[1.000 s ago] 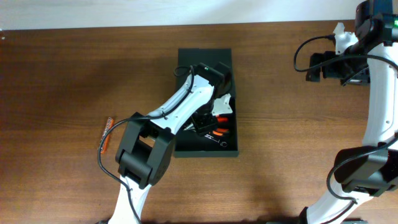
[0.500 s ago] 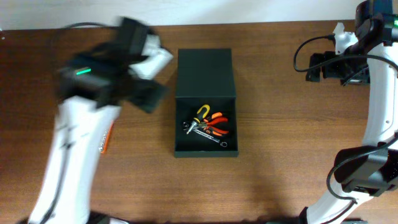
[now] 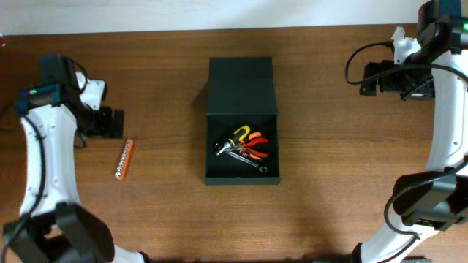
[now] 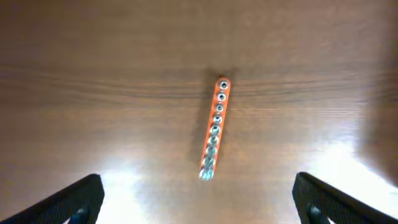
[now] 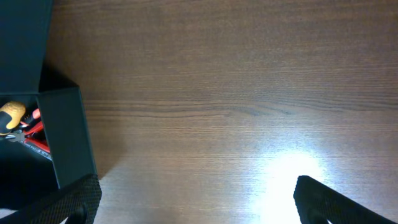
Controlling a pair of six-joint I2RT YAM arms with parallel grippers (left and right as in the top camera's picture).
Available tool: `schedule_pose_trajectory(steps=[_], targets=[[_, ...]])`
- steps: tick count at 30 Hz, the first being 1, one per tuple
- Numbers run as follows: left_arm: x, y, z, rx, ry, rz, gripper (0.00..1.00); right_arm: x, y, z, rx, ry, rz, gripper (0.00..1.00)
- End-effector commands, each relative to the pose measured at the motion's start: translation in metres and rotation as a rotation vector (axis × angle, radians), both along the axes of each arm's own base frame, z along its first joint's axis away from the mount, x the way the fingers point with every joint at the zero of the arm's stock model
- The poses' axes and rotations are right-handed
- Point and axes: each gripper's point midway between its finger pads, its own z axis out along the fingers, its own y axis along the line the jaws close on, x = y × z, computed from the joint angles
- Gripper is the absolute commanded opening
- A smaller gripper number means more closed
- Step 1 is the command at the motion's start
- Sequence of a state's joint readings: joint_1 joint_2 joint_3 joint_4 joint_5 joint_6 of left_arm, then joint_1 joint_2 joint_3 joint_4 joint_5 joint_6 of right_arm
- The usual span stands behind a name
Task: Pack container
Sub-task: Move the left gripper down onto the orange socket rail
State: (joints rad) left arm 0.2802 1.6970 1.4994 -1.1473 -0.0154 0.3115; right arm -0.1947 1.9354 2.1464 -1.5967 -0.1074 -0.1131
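The container (image 3: pixel 242 88) is a dark green-black box at the table's middle, with its lid flipped open toward the far side. In its tray lie yellow- and orange-handled pliers and a wrench (image 3: pixel 245 146). An orange socket strip (image 3: pixel 124 159) lies on the table to the left; in the left wrist view the strip (image 4: pixel 214 127) lies ahead of the fingers. My left gripper (image 3: pixel 108 123) is open and empty, high above the table near the strip's far end. My right gripper (image 3: pixel 365 80) is open and empty at the far right. The container's corner (image 5: pixel 59 140) shows in the right wrist view.
Bare brown wooden table (image 3: pixel 329 168) lies between the container and the right arm. The table's far edge meets a white wall (image 3: pixel 219 14). The right arm's cables (image 3: pixel 355 55) hang near its wrist.
My left arm has swung from over the container's tray to the far left, above the orange socket strip. The tools stay in the tray. The right arm has not moved.
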Motion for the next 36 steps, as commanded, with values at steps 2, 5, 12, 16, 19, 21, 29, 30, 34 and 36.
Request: schedule_pose_trajectory(steps=[2,5,12,16,19,21,29,30,34,36], targets=[[-0.003,-0.013,-0.052,-0.074,0.067,-0.036,0.99,0.0,0.001,-0.002,0.012,0.003,0.006,0.99],[-0.006,-0.017,-0.078,-0.084,0.104,-0.043,0.99,0.0,0.001,-0.002,0.013,0.003,0.006,0.99],[-0.021,-0.022,-0.122,-0.108,0.206,-0.044,0.99,0.001,0.001,-0.001,0.012,-0.002,0.006,0.99],[-0.028,-0.016,-0.136,-0.079,0.255,-0.037,0.99,0.001,0.001,-0.001,0.012,-0.001,0.006,0.99],[-0.031,-0.012,-0.141,-0.06,0.276,-0.035,1.0,0.001,0.001,-0.002,0.012,0.0,0.006,0.99],[-0.032,-0.012,-0.142,-0.057,0.28,-0.035,0.97,0.001,0.001,-0.002,0.012,0.001,0.006,0.99],[-0.037,-0.014,-0.157,-0.075,0.326,-0.035,0.93,-0.002,0.002,-0.002,0.014,0.011,0.006,0.99],[-0.038,-0.014,-0.159,-0.077,0.334,-0.032,0.93,-0.002,0.002,-0.002,0.014,0.011,0.006,0.99],[-0.04,-0.015,-0.166,-0.082,0.351,-0.032,0.94,-0.002,0.002,-0.002,0.014,0.011,0.006,0.99],[-0.041,-0.015,-0.168,-0.085,0.359,-0.032,0.93,-0.002,0.002,-0.002,0.014,0.011,0.006,0.99]])
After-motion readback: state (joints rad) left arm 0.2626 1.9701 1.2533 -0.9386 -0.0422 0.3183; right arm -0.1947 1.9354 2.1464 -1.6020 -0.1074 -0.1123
